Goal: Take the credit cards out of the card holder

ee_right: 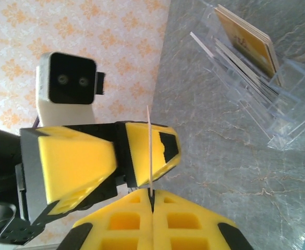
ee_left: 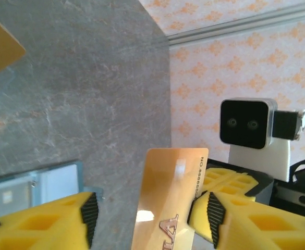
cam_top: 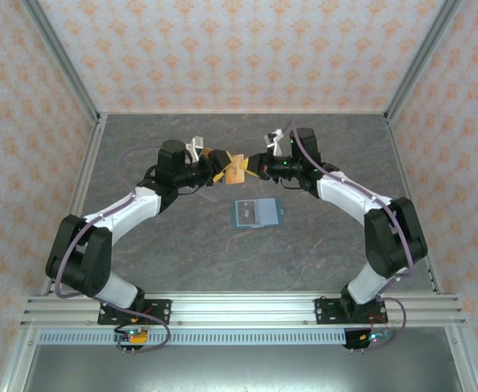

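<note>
Right wrist shows you an orange card [ee_right: 150,140] clenched in the right gripper [ee_right: 152,197] jaws, with the left gripper [ee_left: 149,214] jaws released around it. Other cards [ee_right: 246,39] sit in the tray [ee_right: 277,120]. You cannot tell whether the card holder [cam_top: 257,212] is empty.

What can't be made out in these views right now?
- Top external: card holder too small to show what its pockets hold.
- Left wrist: orange card lettering cut off by the bottom edge.
- Right wrist: stacked cards in clear tray overlap; count unclear.
</note>
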